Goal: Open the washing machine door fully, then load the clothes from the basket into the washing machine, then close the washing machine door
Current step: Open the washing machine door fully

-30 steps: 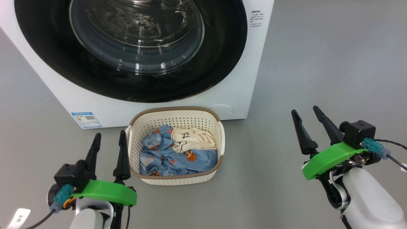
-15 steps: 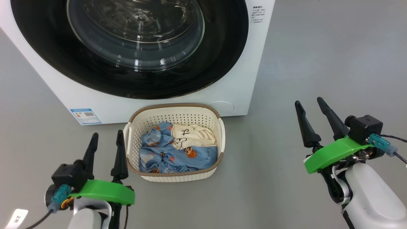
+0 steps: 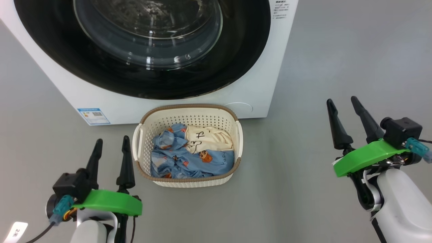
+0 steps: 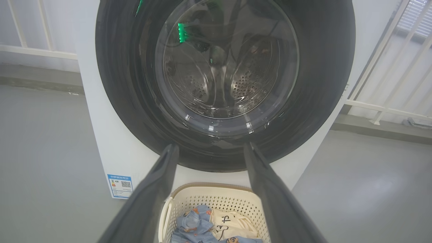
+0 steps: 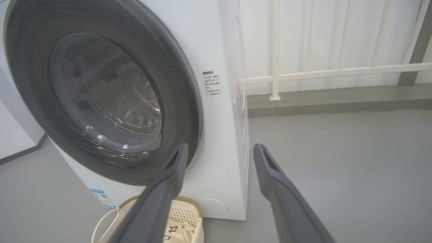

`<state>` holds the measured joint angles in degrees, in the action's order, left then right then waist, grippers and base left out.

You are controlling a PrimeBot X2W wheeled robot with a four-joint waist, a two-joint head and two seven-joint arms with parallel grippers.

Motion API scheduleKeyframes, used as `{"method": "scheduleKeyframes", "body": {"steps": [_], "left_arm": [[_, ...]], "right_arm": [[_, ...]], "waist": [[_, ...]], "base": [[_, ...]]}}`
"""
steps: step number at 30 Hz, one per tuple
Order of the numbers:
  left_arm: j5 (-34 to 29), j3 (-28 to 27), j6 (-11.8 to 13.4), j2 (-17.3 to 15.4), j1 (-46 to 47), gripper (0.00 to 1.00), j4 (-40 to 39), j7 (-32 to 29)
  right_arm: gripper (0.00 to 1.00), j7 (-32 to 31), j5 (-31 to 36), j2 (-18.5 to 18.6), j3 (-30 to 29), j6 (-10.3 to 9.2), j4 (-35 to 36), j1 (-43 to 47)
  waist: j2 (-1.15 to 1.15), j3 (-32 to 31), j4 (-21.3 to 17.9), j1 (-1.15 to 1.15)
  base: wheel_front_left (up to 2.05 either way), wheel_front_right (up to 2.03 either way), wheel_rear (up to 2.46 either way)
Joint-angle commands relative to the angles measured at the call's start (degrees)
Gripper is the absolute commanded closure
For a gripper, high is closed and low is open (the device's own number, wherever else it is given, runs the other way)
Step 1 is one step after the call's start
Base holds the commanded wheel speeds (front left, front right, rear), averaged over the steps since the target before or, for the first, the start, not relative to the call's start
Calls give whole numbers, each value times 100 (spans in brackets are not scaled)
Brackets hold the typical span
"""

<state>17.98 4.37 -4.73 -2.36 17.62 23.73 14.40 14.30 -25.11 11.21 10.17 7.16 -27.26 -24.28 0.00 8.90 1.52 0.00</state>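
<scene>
Glossy round door (image 3: 148,44), perforated cream basket (image 3: 189,107) of crumpled clothes (image 3: 189,158) (left pincer (image 3: 112,140), right pincer (image 3: 341,100): both agape)

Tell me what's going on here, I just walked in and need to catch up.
The washing machine stands with its door shut, and the basket of clothes sits in front of it. The left gripper and right gripper hover open and empty, touching nothing; loading has not begun.

On your white washing machine (image 3: 258,84), the glossy black door (image 3: 244,47) sits shut. Just in front of the machine, the cream basket (image 3: 189,108) stands upright, holding crumpled blue and cream clothes (image 3: 189,160).
</scene>
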Motion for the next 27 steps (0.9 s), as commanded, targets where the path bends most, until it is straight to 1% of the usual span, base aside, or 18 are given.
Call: {"method": "scheduleKeyframes", "body": {"steps": [1, 12, 13, 14, 15, 16, 18, 19, 20, 21, 24, 27], "left_arm": [[-56, -184, 31, -70, 202, 0, -215, 60], [-37, -149, 15, -56, 292, 0, -421, 60], [-43, -146, 12, -56, 304, 0, -441, 60], [-46, -144, 8, -55, 315, 0, -460, 60], [-49, -144, 3, -55, 325, 0, -479, 60], [-50, -145, -2, -55, 331, 0, -498, 60], [-42, -147, -10, -54, 341, 0, -528, 60], [-26, -143, -14, -54, 348, 0, -532, 60], [-10, -134, -20, -54, 356, 0, -532, 60], [3, -127, -26, -54, 365, 0, -534, 60], [39, -100, -43, -53, 402, 0, -540, 60], [64, -69, -53, -53, 444, 0, -557, 60]], "right_arm": [[0, 70, 51, 54, 19, 33, 154, -216], [0, 70, 55, 240, -210, 33, 214, -811], [12, 70, 44, 261, -241, 33, 216, -866], [29, 70, 31, 289, -273, 33, 214, -921], [50, 70, 12, 314, -310, 33, 216, -972], [54, 70, -4, 343, -345, 33, 214, -1019], [71, 70, -37, 403, -410, 33, 219, -1108], [82, 70, -53, 432, -440, 33, 228, -1148], [97, 70, -76, 458, -470, 33, 236, -1186], [100, 70, -108, 479, -494, 33, 241, -1226], [100, 70, -274, 524, -522, 33, 236, -1348], [100, 70, -594, 568, -465, 33, 144, -1496]], "waist": [[0, 82, 71, 0], [0, 478, 305, 0], [0, 513, 330, 0], [0, 547, 356, 0], [0, 577, 383, 0], [0, 604, 410, 0], [0, 656, 465, 0], [0, 681, 489, 0], [0, 702, 515, 0], [0, 732, 537, 0], [0, 814, 605, 0], [0, 889, 664, 0]], "base": [[0, 0, 0], [0, 0, 0], [0, 0, 0], [0, 0, 0], [0, 0, 0], [0, 0, 0], [0, 0, 0], [0, 0, 0], [0, 0, 0], [0, 0, 0], [0, 0, 0], [0, 0, 0]]}}
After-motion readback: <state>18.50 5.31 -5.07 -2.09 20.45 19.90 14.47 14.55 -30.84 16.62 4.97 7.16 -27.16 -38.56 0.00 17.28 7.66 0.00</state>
